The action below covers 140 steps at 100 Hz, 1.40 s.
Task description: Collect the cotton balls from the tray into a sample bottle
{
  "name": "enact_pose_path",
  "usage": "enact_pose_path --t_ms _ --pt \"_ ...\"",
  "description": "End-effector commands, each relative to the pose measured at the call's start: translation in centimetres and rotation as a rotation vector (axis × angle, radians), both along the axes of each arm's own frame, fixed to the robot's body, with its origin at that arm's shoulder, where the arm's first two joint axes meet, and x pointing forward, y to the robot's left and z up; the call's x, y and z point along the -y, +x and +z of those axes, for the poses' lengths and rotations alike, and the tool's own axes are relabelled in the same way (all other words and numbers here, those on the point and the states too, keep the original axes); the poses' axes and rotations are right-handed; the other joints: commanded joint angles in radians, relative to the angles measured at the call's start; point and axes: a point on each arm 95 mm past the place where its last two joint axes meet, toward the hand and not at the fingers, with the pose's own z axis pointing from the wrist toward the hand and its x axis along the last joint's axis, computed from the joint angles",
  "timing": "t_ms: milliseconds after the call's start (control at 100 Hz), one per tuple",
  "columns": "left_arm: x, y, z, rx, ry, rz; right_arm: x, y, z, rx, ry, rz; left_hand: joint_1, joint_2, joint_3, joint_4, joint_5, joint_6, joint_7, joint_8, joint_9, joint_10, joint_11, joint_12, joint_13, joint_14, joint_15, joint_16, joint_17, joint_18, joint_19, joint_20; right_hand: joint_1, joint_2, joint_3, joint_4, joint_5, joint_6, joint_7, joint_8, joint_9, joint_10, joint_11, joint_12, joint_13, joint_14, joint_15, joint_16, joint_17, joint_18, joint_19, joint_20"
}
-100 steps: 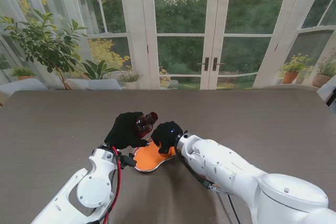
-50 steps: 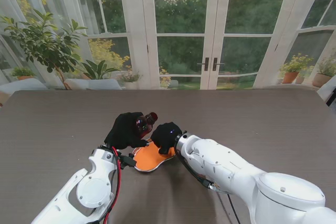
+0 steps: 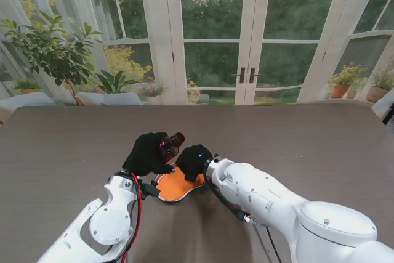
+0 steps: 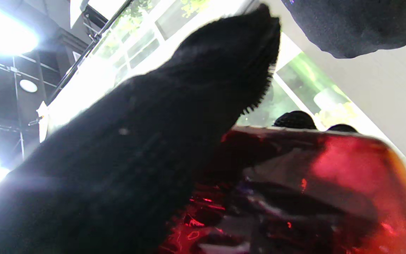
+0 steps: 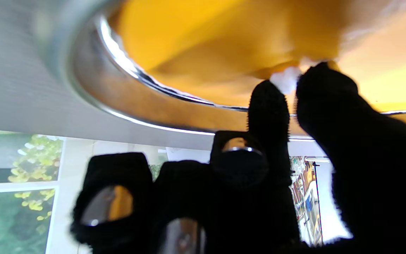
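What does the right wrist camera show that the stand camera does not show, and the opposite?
Only the right wrist view shows a small white cotton ball pinched between two fingertips of the right hand, close against the orange tray with its shiny metal rim.

Only the stand view shows the left hand holding the dark red sample bottle beside the tray, both white arms, and the brown table.

Both show the right hand over the orange tray.

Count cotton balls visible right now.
1: a cotton ball pinched between right hand fingers over the orange tray. Others may be hidden under the hands.
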Motion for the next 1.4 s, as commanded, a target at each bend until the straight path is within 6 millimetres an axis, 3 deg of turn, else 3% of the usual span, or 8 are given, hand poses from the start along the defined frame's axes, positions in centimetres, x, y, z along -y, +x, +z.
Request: enact_pose_path --t_ms 0,410,640,940,1390 --pt "0.2 -0.1 -0.1 -0.012 0.000 -0.012 -0.1 -0.2 -0.4 -0.014 -0.013 0.010 0.090 1.058 0.074 0.037 0.102 -0.062 0.298 0.056 0.088 0.037 0.112 0.050 0.117 0.048 0.476 0.064 0.111 0.025 0.604 0.045 0.030 -0.017 0.020 -0.017 0.053 0.011 0.021 -0.015 0.090 0.039 0.081 0.016 0.010 -0.068 0.111 0.019 0.044 0.035 0.109 -0.004" --pt "0.3 0.0 -0.2 -0.018 0.002 -0.019 0.3 -0.1 0.6 -0.032 0.043 -0.024 0.090 1.057 0.074 0.037 0.102 -0.061 0.298 0.056 0.088 0.038 0.110 0.049 0.117 0.048 0.476 0.064 0.111 0.025 0.604 0.044 0.029 0.025 0.036 -0.008 0.049 0.022 0.043 0.052 0.089 0.037 0.089 0.019 0.011 -0.091 0.112 0.021 0.045 0.015 0.112 -0.006" --pt "0.3 0.1 -0.4 -0.021 0.008 -0.021 1.7 -0.3 2.2 -0.073 0.101 -0.088 0.090 1.058 0.074 0.036 0.101 -0.063 0.297 0.056 0.088 0.038 0.110 0.049 0.117 0.048 0.475 0.063 0.111 0.025 0.604 0.044 0.026 0.024 0.037 -0.010 0.049 0.021 0.040 0.062 0.089 0.035 0.089 0.019 0.011 -0.091 0.112 0.021 0.045 0.012 0.113 -0.007" --pt "0.3 0.1 -0.4 -0.025 0.015 -0.020 5.0 -0.5 6.9 -0.039 0.172 -0.164 0.090 1.058 0.074 0.036 0.101 -0.062 0.297 0.056 0.088 0.038 0.110 0.049 0.117 0.048 0.475 0.063 0.111 0.025 0.604 0.044 0.021 0.031 0.034 -0.011 0.049 0.023 0.038 0.069 0.089 0.031 0.090 0.020 0.011 -0.095 0.112 0.021 0.045 0.010 0.114 -0.007" --pt "0.0 0.1 -0.5 -0.029 0.027 -0.023 7.2 -2.5 16.0 0.051 0.409 -0.255 0.091 1.058 0.073 0.036 0.100 -0.062 0.298 0.056 0.087 0.039 0.110 0.049 0.117 0.049 0.474 0.063 0.109 0.027 0.602 0.044 0.025 0.039 0.027 -0.007 0.049 0.033 0.037 0.079 0.089 0.028 0.089 0.020 0.011 -0.091 0.110 0.019 0.046 0.011 0.115 -0.008"
